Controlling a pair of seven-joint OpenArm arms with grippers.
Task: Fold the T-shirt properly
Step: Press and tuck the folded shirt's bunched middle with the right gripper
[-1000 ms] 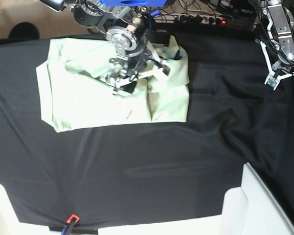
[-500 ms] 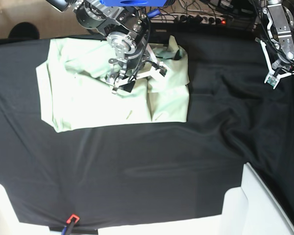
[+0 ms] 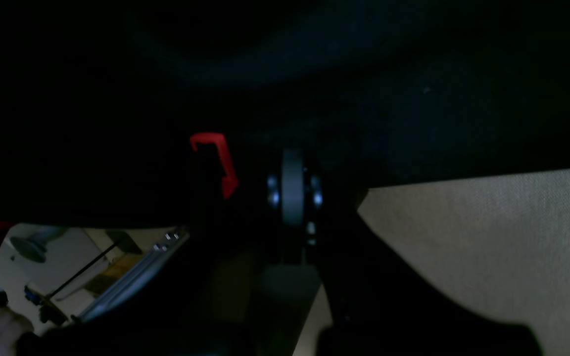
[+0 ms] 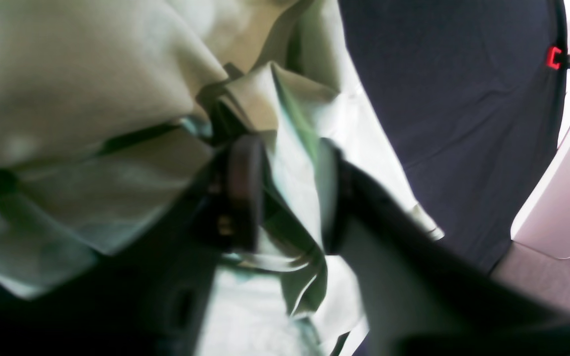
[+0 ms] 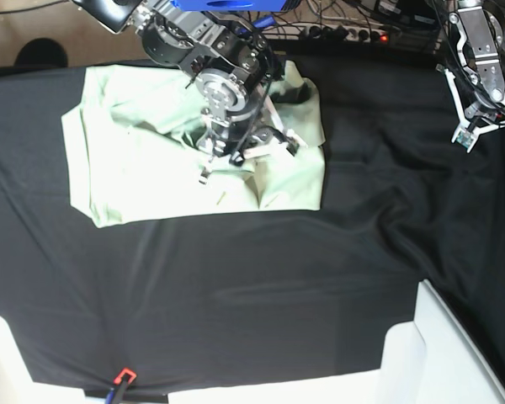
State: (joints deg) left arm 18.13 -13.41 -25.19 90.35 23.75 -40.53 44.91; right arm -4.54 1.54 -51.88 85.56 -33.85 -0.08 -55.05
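Observation:
The pale mint T-shirt (image 5: 135, 168) lies partly folded on the far left of the table. My right gripper (image 5: 234, 158) is held above its middle, right of centre. In the right wrist view a raised fold of the T-shirt (image 4: 292, 163) sits between the two dark fingers (image 4: 243, 193), and this gripper (image 4: 290, 198) is still closing on the cloth. My left gripper (image 5: 469, 139) hangs above the far right of the table, away from the shirt. Seen from the left wrist, it (image 3: 292, 193) is shut with nothing in it.
A black cloth (image 5: 278, 286) covers the table, wrinkled on the right. White bins stand at the front right (image 5: 442, 353) and front left (image 5: 0, 362). A red clip (image 5: 124, 374) sits on the front edge. Cables and a power strip (image 5: 353, 34) run along the back.
The right gripper is closing from wide open onto a fold of the shirt and has shifted slightly right and toward the front. The cloth has bunched around it. The left arm has barely moved.

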